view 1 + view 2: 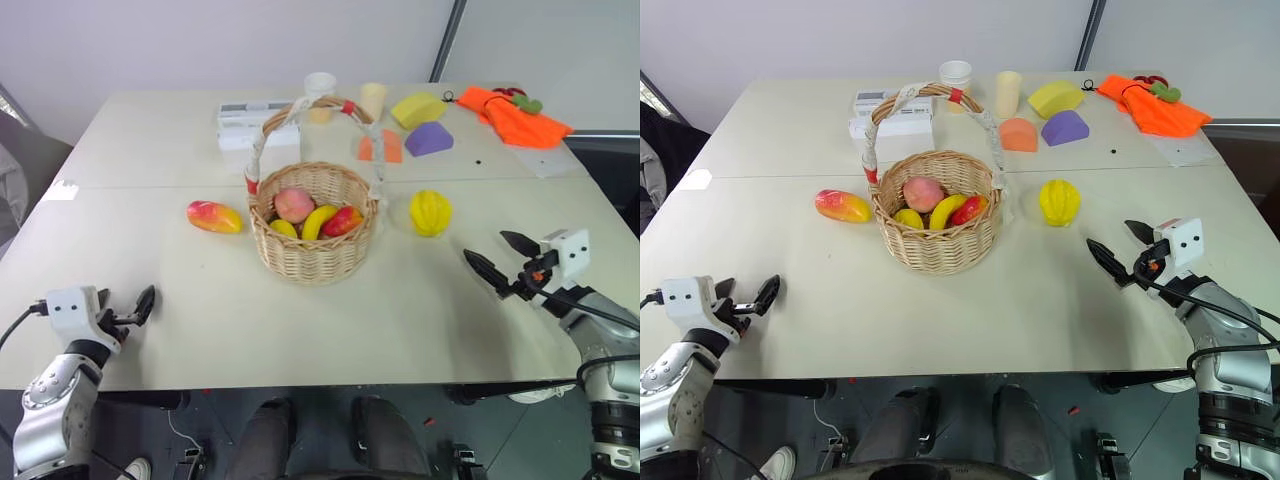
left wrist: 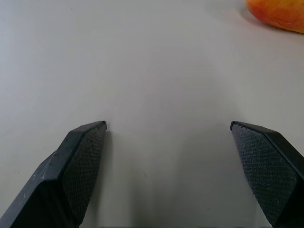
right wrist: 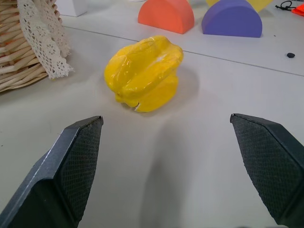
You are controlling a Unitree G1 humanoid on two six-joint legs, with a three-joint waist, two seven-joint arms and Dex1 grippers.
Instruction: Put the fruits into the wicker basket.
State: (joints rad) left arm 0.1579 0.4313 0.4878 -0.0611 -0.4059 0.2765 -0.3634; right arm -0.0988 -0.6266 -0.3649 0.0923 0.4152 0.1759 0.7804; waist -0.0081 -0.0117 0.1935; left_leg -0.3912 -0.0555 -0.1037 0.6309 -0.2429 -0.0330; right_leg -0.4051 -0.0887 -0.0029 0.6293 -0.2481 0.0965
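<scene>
Task status, judged from the layout: partly done. The wicker basket point(image 1: 313, 232) is sitting mid-counter and is already holding a pink peach point(image 1: 294, 204), a yellow banana point(image 1: 318, 221), a red-orange fruit point(image 1: 342, 221) and another small yellow piece at the near-left rim. Two fruits are still lying out on the counter point(image 1: 300, 330): the mango point(image 1: 214, 216), just left of the basket, and the ribbed yellow fruit point(image 1: 430, 212), just right of it. Both are resting apart from the basket wall, not touching it.

The foam blocks point(image 1: 420, 122), cups and orange cloth point(image 1: 513, 115) at the far edge are not part of the job.

Left gripper point(image 1: 140, 305) is hovering over the near-left counter, jaws spread wide and gripping nothing; the mango is lying well ahead of it, toward the basket, showing at a corner of the left wrist view. Right gripper point(image 1: 500, 258) is hovering at the near right, jaws likewise released and empty. In the right wrist view the ribbed yellow fruit is lying ahead of the jaws, roughly centred between the fingertips point(image 3: 78, 156) but not yet between them.
</scene>
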